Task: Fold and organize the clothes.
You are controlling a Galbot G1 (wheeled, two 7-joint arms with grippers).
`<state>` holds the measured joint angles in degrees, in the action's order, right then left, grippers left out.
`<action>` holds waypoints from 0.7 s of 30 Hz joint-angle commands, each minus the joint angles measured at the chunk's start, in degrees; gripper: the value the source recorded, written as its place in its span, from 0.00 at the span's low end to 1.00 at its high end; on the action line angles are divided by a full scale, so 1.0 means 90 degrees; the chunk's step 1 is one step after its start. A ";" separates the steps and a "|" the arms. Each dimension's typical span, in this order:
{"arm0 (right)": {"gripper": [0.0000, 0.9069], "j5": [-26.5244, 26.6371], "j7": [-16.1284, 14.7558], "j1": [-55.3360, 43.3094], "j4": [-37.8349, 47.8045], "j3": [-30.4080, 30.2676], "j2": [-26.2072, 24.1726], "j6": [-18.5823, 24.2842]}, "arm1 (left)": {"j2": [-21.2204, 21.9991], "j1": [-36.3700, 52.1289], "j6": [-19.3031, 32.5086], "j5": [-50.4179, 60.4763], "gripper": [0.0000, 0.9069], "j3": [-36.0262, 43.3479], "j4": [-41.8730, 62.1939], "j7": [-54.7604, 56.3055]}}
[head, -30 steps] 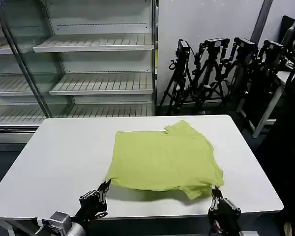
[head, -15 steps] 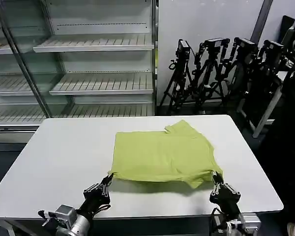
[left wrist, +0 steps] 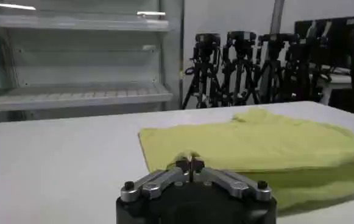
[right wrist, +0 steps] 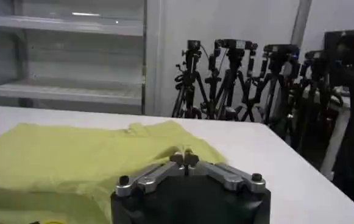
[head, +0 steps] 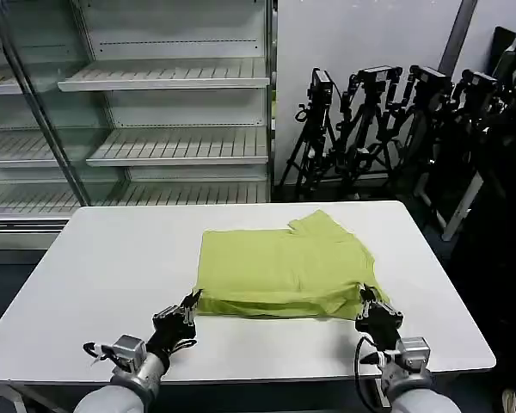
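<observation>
The clothes are one lime yellow-green T-shirt [head: 284, 262] lying on the white table [head: 103, 275], with its near edge held up in the air. My left gripper [head: 192, 302] is shut on the shirt's near left corner, well above the tabletop. On the near right corner my right gripper [head: 364, 297] is shut as well. In the left wrist view the fingertips [left wrist: 190, 162] meet against the yellow cloth [left wrist: 268, 140]. The right wrist view shows the closed tips [right wrist: 186, 157] pinching a raised ridge of the shirt [right wrist: 61, 152].
A glass-fronted shelving unit [head: 155, 112] stands behind the table at the left. Several black tripods with cameras [head: 387, 120] crowd the back right. Bare tabletop lies left of the shirt and along the near edge [head: 267, 366].
Both grippers have moved away from me, carrying the shirt's near edge with them. That edge has retreated from the table's front and is now held up in the air, partway over the shirt.
</observation>
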<state>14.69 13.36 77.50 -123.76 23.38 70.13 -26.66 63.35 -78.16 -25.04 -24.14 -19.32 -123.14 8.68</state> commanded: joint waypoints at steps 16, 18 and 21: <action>0.28 -0.0123 0.0110 -0.1145 0.1348 -0.0494 0.0047 0.0094 | 0.0154 0.1046 0.0035 0.0240 0.04 0.0529 0.1118 0.0183; 1.00 -0.0150 0.0111 -0.1170 0.1410 -0.0532 0.0073 0.0102 | 0.0186 0.1064 0.0034 0.0240 0.50 0.0547 0.1130 0.0198; 1.00 -0.0349 0.0070 -0.1178 0.1493 -0.0593 0.0127 -0.0029 | 0.0228 0.1061 0.0011 0.0266 1.00 0.0559 0.1123 0.0201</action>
<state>12.14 13.97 68.83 -113.06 18.82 71.56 -26.01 65.42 -70.08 -24.91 -22.00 -14.91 -114.67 10.41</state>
